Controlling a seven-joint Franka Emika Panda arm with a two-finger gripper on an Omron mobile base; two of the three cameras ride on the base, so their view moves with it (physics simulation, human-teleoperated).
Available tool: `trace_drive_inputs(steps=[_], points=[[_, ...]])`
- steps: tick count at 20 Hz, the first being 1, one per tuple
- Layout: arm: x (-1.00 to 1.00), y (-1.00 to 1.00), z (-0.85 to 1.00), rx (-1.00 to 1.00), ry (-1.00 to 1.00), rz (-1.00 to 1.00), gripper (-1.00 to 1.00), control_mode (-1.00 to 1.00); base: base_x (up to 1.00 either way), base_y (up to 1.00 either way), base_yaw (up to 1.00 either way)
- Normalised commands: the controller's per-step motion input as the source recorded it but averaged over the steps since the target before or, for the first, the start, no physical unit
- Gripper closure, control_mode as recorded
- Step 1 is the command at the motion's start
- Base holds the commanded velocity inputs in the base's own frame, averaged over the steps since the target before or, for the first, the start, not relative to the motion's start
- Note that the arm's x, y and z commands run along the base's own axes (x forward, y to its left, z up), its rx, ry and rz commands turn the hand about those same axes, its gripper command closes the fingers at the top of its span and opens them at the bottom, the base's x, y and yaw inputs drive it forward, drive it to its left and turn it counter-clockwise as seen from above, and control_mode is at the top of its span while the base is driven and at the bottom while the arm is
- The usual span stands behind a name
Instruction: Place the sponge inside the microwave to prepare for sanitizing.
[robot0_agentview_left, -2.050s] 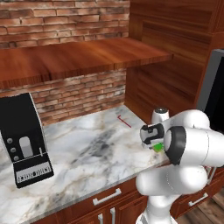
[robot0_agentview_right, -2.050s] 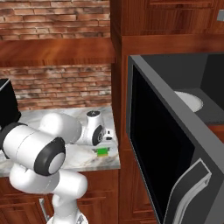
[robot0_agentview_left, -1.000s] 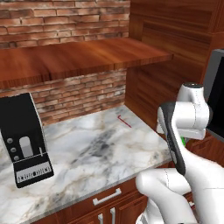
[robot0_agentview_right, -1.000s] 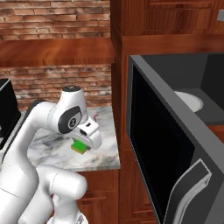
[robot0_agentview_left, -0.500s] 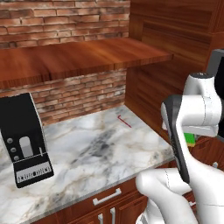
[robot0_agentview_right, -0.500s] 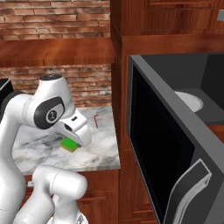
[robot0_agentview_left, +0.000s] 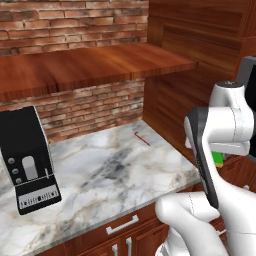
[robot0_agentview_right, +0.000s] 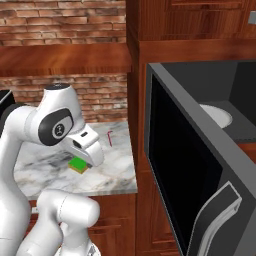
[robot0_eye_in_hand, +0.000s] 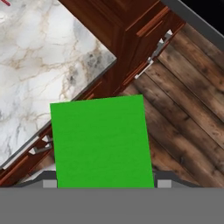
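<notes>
The sponge (robot0_eye_in_hand: 100, 140) is a bright green block held between the fingers of my gripper (robot0_eye_in_hand: 105, 181), which is shut on it. In the hand view it hangs in the air over the marble counter's (robot0_eye_in_hand: 39, 65) corner and the wooden floor. From the right base view the sponge (robot0_agentview_right: 77, 165) shows under the white hand (robot0_agentview_right: 86, 148), above the counter's front edge. A green sliver of the sponge (robot0_agentview_left: 218, 158) peeks from behind the arm in the left base view. The microwave (robot0_agentview_right: 200, 150) stands to the right with its dark door swung open and a pale turntable (robot0_agentview_right: 216, 115) inside.
A tall wooden cabinet (robot0_agentview_right: 137, 100) stands between the counter and the microwave. The open door's curved handle (robot0_agentview_right: 215, 215) juts toward the base. A black coffee machine (robot0_agentview_left: 27, 155) sits at the counter's left. A thin red stick (robot0_agentview_left: 141, 138) lies near the back wall under a wooden shelf (robot0_agentview_left: 90, 65).
The arm has lifted the sponge off the counter and swung it up and outward past the counter's front corner. The grip on it has stayed the same.
</notes>
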Motion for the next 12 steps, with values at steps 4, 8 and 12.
trace_drive_inputs(steps=[4,8,12], points=[[-0.04,0.01,-0.01,0.00,0.00,0.00,1.00,-1.00,0.00,0.00,0.00],[0.00,0.00,0.00,0.00,0.00,0.00,1.00,1.00,-0.35,0.00,0.00],[0.00,0.00,0.00,0.00,0.00,0.00,1.00,1.00,-0.57,0.02,0.00]])
